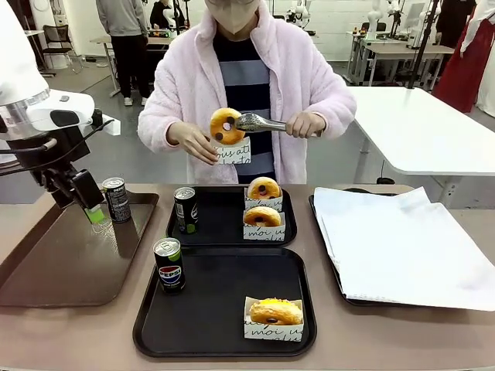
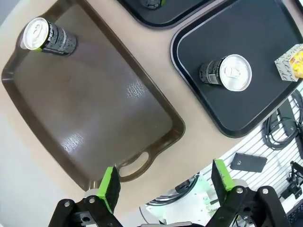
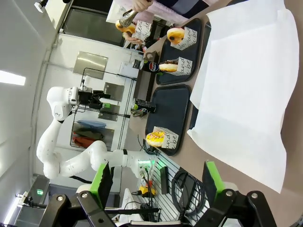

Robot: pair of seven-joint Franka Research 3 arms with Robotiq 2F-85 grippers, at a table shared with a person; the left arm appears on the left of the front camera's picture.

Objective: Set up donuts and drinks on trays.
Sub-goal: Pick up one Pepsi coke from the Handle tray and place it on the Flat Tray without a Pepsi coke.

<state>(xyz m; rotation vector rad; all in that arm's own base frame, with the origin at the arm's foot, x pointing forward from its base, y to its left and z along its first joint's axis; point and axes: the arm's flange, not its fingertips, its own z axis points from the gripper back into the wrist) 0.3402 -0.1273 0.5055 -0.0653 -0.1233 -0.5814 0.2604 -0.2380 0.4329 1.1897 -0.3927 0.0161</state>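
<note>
A person holds a glazed donut (image 1: 226, 126) in tongs (image 1: 263, 123) above a paper sleeve (image 1: 234, 151). The far black tray (image 1: 224, 224) carries a black can (image 1: 185, 209) and two sleeved donuts (image 1: 264, 189) (image 1: 263, 217). On the near black tray (image 1: 224, 305) stand a Pepsi can (image 1: 168, 265) and a yellow-iced donut (image 1: 274, 313). My left gripper (image 1: 87, 202) hangs open over the brown tray (image 1: 69, 263), just left of a third can (image 1: 116, 199). Nothing sits between its fingers (image 2: 110, 187) in the left wrist view. My right gripper (image 3: 156, 182) is open and holds nothing.
A tray lined with white paper (image 1: 402, 247) lies at the right. The left wrist view looks down on the brown tray (image 2: 94, 109), its can (image 2: 45, 37) and the near black tray (image 2: 265, 90) with its can (image 2: 227, 73). Cables hang past the table's edge.
</note>
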